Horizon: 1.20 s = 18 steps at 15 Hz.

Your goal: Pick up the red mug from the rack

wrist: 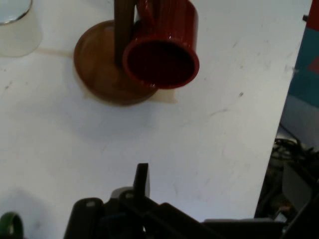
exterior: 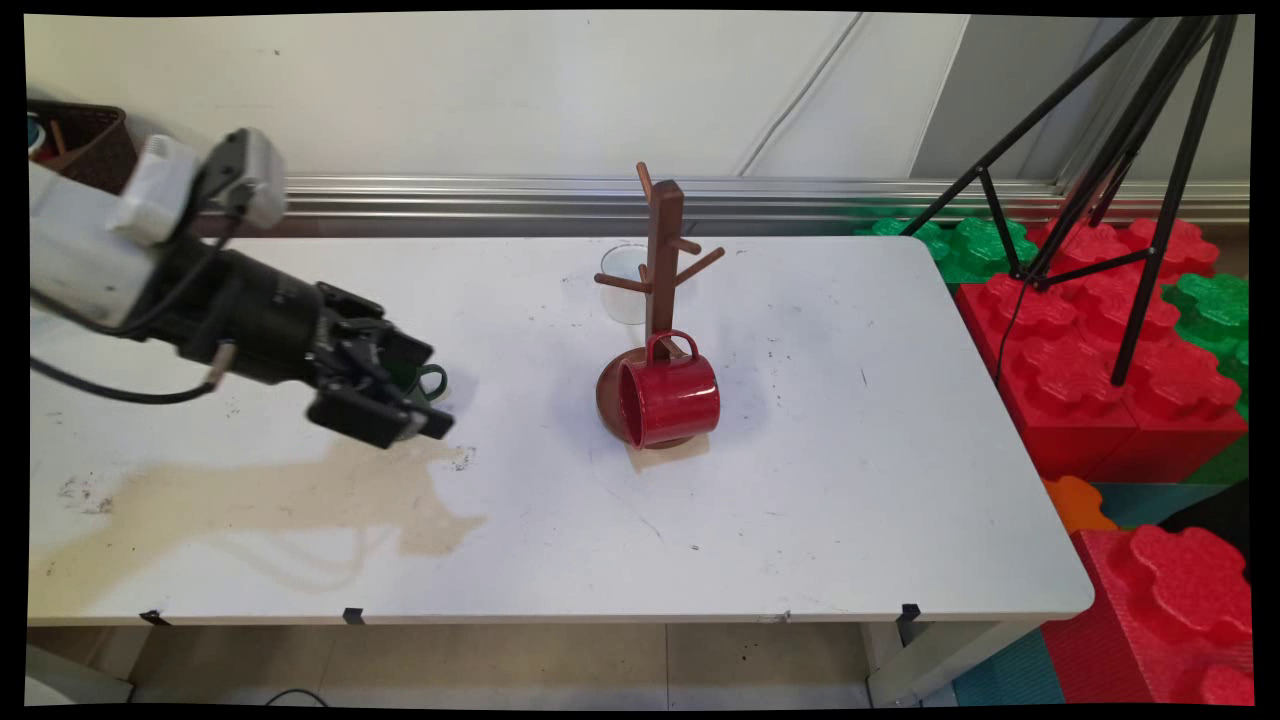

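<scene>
A black gripper [exterior: 400,405] on a white arm hangs low over the left side of a white table [exterior: 850,480], angled toward the middle. It is fully open; the hand view shows only one finger rising from the linkage, with nothing between it and the table. Just behind the gripper, a green mug [exterior: 425,380] sits on the table, mostly hidden by the hand, only its handle showing. Further right, at mid-table, a red mug [exterior: 668,398] hangs on its side, its mouth turned toward the camera's left and its handle uppermost, hooked on a low peg of a brown wooden mug tree [exterior: 661,270]. Behind the tree stands a clear cup [exterior: 624,283], upright, near the table's far edge.
</scene>
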Available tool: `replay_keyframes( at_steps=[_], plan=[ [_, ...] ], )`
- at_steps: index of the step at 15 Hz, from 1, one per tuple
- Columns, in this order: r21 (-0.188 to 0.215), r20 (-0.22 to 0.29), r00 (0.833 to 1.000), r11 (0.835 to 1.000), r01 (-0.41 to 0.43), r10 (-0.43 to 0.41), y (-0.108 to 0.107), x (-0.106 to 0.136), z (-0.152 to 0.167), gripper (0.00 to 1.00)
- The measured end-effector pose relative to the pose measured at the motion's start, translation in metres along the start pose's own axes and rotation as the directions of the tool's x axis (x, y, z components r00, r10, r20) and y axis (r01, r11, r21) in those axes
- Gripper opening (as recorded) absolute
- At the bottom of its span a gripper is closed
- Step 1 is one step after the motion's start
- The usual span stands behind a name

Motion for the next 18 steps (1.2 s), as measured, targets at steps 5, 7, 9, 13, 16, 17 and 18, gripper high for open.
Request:
replay_keyframes(
  at_steps=[5, 7, 9, 13, 16, 17, 18],
  plan=[
    [-0.017, -0.005, 0.999, 0.999, 0.040, -0.040, 0.001, 0.015, 0.032, 1.00],
    [-0.021, -0.002, 0.998, 0.998, 0.056, -0.056, 0.000, 0.021, 0.047, 1.00],
    [-0.022, 0.003, 0.997, 0.997, 0.072, -0.072, -0.002, 0.025, 0.061, 1.00],
    [-0.017, -0.005, 0.996, 0.996, 0.088, -0.088, -0.005, 0.032, 0.082, 1.00],
    [-0.017, -0.013, 0.995, 0.995, 0.101, -0.102, -0.006, 0.036, 0.096, 1.00],
    [-0.017, -0.017, 0.994, 0.994, 0.107, -0.107, -0.007, 0.038, 0.102, 1.00],
    [-0.018, -0.022, 0.993, 0.993, 0.115, -0.116, -0.007, 0.040, 0.109, 1.00]
  ],
)
